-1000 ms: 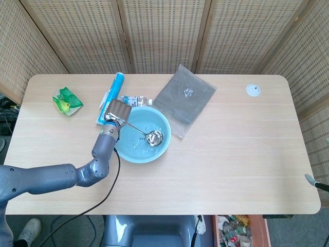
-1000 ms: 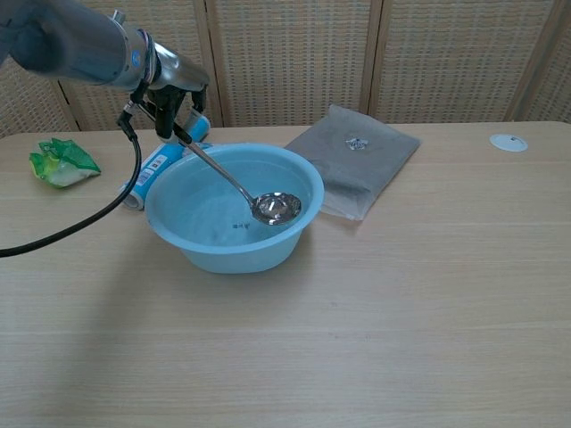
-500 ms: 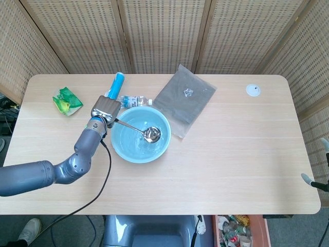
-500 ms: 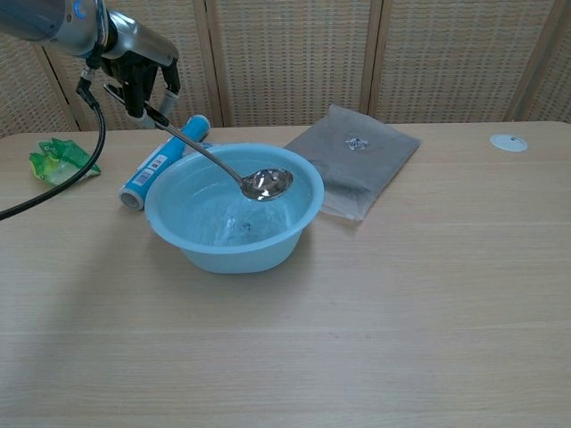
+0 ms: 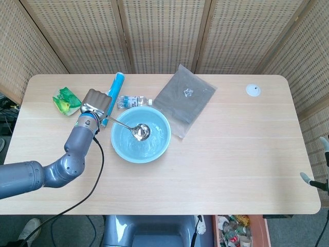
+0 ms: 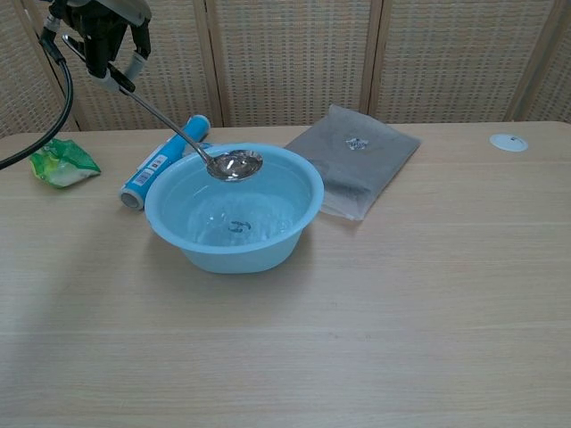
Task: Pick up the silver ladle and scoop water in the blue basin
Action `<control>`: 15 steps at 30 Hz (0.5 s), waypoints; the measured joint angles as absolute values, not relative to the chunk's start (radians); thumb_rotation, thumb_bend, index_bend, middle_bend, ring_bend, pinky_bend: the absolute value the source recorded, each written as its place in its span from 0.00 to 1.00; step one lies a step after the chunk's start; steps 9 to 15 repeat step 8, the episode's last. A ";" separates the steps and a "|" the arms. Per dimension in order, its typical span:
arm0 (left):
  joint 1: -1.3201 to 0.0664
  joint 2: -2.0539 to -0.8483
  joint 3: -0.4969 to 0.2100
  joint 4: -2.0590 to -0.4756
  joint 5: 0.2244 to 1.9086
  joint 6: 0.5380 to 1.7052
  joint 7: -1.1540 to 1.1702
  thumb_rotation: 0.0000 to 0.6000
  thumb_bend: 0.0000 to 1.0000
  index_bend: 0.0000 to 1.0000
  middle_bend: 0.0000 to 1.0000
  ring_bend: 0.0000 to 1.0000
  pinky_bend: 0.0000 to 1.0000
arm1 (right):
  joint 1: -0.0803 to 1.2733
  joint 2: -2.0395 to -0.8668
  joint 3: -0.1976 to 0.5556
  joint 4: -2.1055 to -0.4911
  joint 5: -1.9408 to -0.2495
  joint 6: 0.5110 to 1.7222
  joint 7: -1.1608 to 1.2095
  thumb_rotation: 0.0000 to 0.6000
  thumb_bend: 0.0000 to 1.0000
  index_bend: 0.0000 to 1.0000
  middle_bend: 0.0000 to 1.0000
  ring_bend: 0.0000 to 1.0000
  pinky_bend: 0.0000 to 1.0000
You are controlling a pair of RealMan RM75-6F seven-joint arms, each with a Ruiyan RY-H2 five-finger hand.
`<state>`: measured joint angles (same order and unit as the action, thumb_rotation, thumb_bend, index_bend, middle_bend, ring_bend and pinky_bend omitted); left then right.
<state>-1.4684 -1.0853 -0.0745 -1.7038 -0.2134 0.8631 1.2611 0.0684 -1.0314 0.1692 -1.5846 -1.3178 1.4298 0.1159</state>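
The ladle [image 6: 178,134] is up in the air, held by the left robot hand [image 6: 105,27], whose fingers are wrapped tight around the top of the handle. The handle slants down and away from the robot hand, and the round cup of the ladle hangs over the blue basin [image 6: 235,208], just above the water, not touching it. The basin sits on the tabletop [image 6: 357,339] below and to the side of the robot hand. A blue tube [image 6: 165,160] lies near the basin, under the robot hand. A green bag [image 5: 66,100] lies close beside the robot hand. A gray pouch [image 6: 357,160] lies past the basin. Only a small tip of the right robot hand [image 5: 314,180] shows, but it is open and holds nothing.
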 measured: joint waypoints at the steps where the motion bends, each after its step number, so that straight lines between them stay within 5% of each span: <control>1: -1.471 -1.079 -0.074 -1.709 -0.214 0.862 1.260 1.00 0.64 0.99 0.97 0.99 1.00 | 0.069 -1.031 0.170 -1.586 -1.318 1.430 0.115 1.00 0.00 0.00 0.00 0.00 0.00; 15: -1.487 -1.038 -0.068 -1.747 -0.213 0.863 1.234 1.00 0.64 0.99 0.97 0.99 1.00 | 0.070 -1.030 0.169 -1.593 -1.320 1.433 0.109 1.00 0.00 0.00 0.00 0.00 0.00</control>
